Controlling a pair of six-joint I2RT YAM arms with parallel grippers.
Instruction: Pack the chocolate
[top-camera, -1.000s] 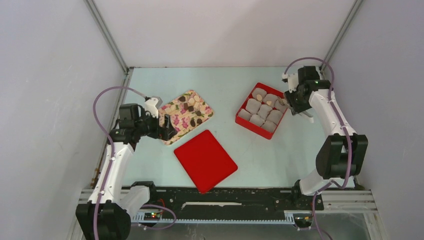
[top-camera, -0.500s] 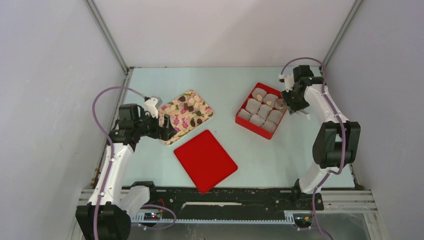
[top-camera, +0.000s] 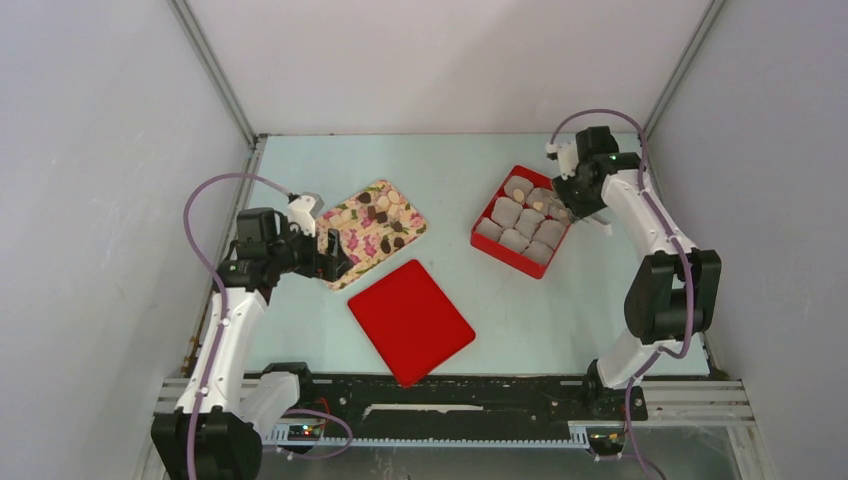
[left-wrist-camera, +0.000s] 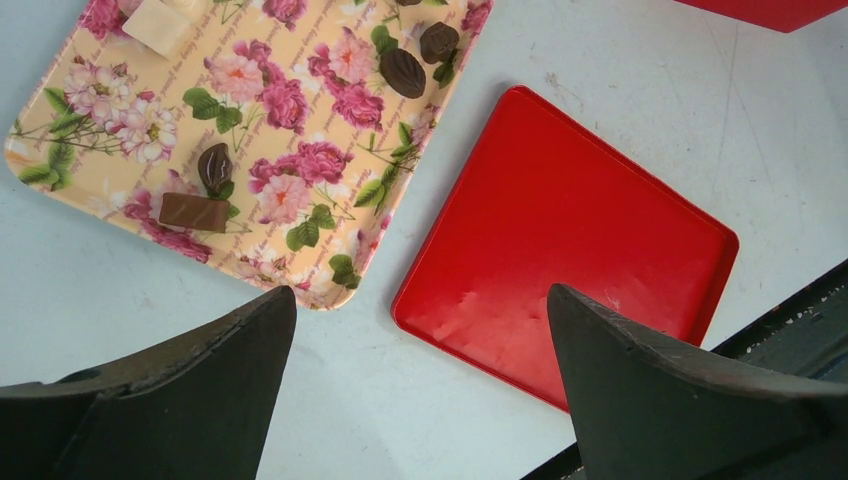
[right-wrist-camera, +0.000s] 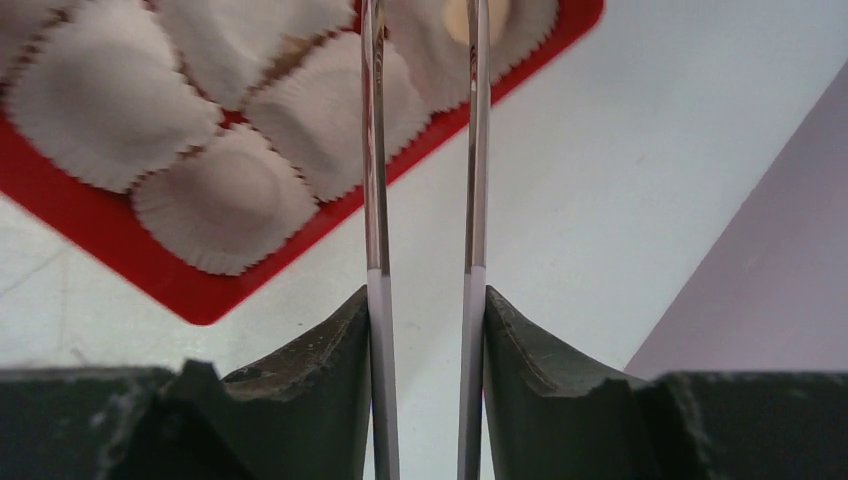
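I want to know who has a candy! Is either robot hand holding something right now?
No. The left gripper is open above the flowered tray, and nothing sits between the thin tongs on the right gripper.

— What sort of place is this?
— A lab test cell, not a home. Plain grey panels (top-camera: 90, 200) on metal framing wall in a pale green table (top-camera: 440, 170) on both arms' outer sides and beyond them.
— Anything else?
— A slotted metal rail (top-camera: 450, 405) carries the arm bases behind the grippers.

Flat red lid (top-camera: 411, 321) on pale table (top-camera: 450, 170), between floral tray (top-camera: 372, 232) and red box (top-camera: 522, 221) of white paper cups (right-wrist-camera: 100, 98).
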